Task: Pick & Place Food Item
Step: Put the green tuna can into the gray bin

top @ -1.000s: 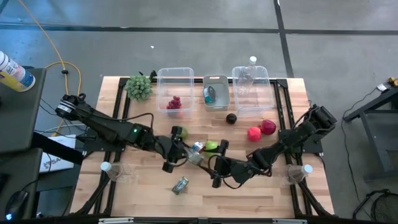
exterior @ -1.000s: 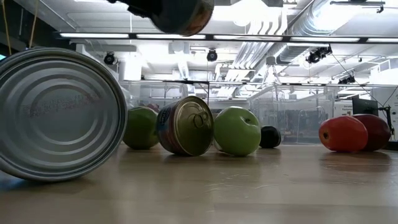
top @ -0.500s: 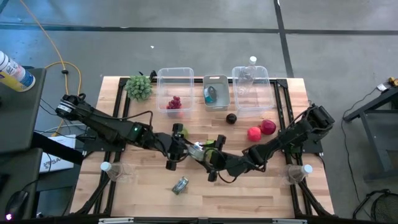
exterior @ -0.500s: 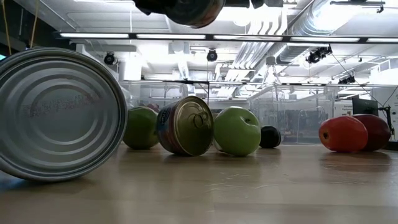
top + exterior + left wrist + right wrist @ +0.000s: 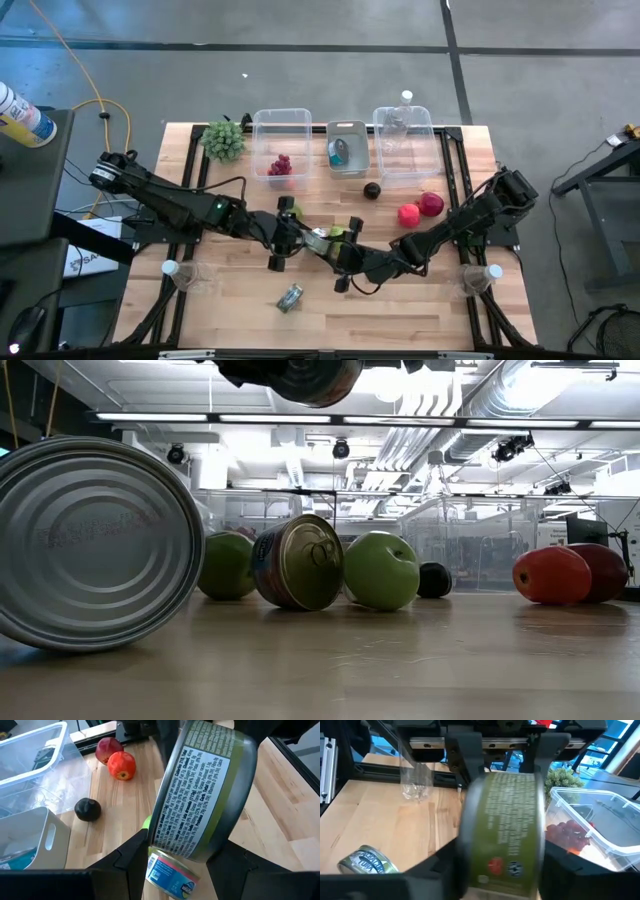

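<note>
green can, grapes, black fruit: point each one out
green can [image 5: 200, 795], left wrist view, on its label
grapes [image 5: 280, 165], high view, middle of the bunch
black fruit [image 5: 88, 810], left wrist view, its top

Olive-green printed can, silver can, green apples — red apples, pale wood table.

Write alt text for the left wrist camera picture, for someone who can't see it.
A green-labelled can, held up between two dark gripper fingers, fills the middle of the picture. Below it on the wooden table lie a second can, a dark round fruit and two red fruits.
</note>
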Tool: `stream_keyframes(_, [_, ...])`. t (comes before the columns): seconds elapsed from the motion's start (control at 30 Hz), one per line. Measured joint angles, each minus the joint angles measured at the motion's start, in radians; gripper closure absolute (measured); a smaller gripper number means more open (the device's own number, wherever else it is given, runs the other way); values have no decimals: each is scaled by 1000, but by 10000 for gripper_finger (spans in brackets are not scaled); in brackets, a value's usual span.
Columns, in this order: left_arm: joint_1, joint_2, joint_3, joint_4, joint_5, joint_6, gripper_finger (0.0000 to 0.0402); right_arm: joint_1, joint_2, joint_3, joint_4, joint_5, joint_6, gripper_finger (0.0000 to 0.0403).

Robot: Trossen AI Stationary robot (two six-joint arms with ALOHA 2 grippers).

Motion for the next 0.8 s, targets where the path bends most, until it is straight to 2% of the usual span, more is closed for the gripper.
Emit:
stream_keyframes(0.07, [0,0,0,-6,-7,-9,237,-3,0,0,-2,12,1,272])
stream_keyframes(0.1, [1,0,0,-7,-7,-8,236,-4,0,0,-3,13,0,276])
stream_keyframes(0.5, [-2,0,-2,10,13,-106,229,-3,-1,0,15,-20,37,275])
stream_keyframes(0.8, [-38,0,-2,47,11,-26,226,-1,-2,0,24,-33,54,275])
